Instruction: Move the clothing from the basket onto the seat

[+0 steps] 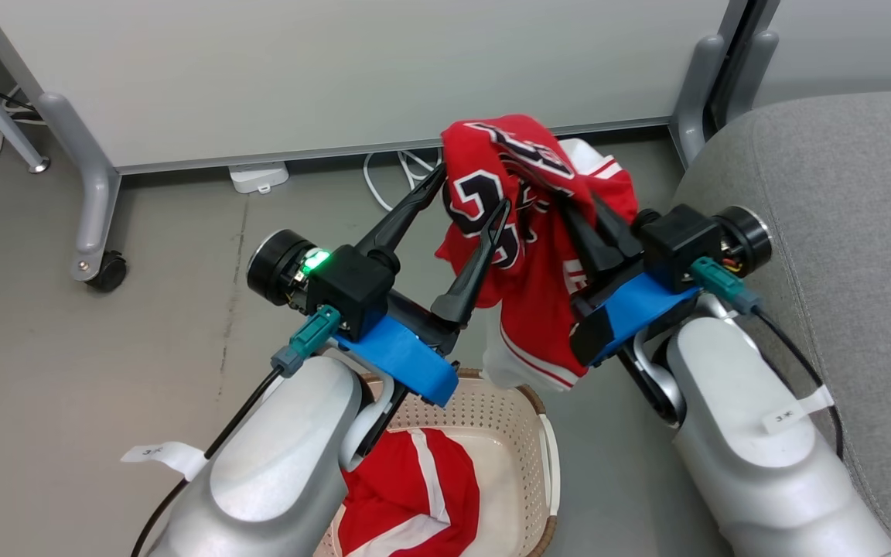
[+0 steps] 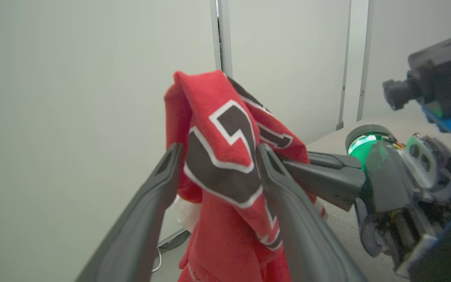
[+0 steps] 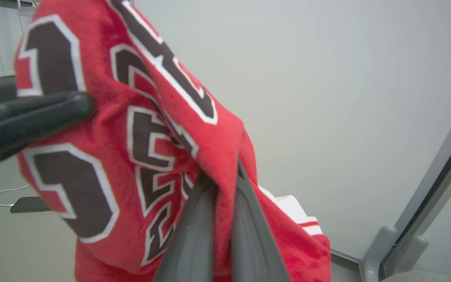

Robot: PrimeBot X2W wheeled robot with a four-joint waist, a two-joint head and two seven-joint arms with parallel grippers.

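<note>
The clothing (image 1: 538, 286) is in two pieces: a second garment (image 1: 407, 487) lies against the left side of the basket (image 1: 503, 406) beneath my left forearm, and a raised jersey (image 3: 104, 129) hangs in the air above the basket's far right corner, short of the seat (image 1: 840, 216). My left gripper (image 1: 472, 188) has its jaws spread wide. A fold of the jersey sits between them, unclamped, and seems to rest against the inner finger. My right gripper (image 1: 578, 203) is fully closed on a bunch of the same jersey near its top and carries all of its weight.

Hazard one: as the left arm pulls away, the fold resting on that finger may snag and drag the cloth out of the single pinch. Hazard two: the pinch holds only a small gather, so a quick swing toward the seat may let the fabric slip to the floor between basket and seat. Hazard three: the low hem hangs near the basket's far rim and my left wrist, and may catch there during the transfer.

Legible markings: the jersey bears a black, white-edged "23". The lettering above it is folded and cannot be read. A left paper tag (image 1: 158, 452) and a right paper tag (image 1: 793, 416) on my forearms carry short marks too small to read reliably.
</note>
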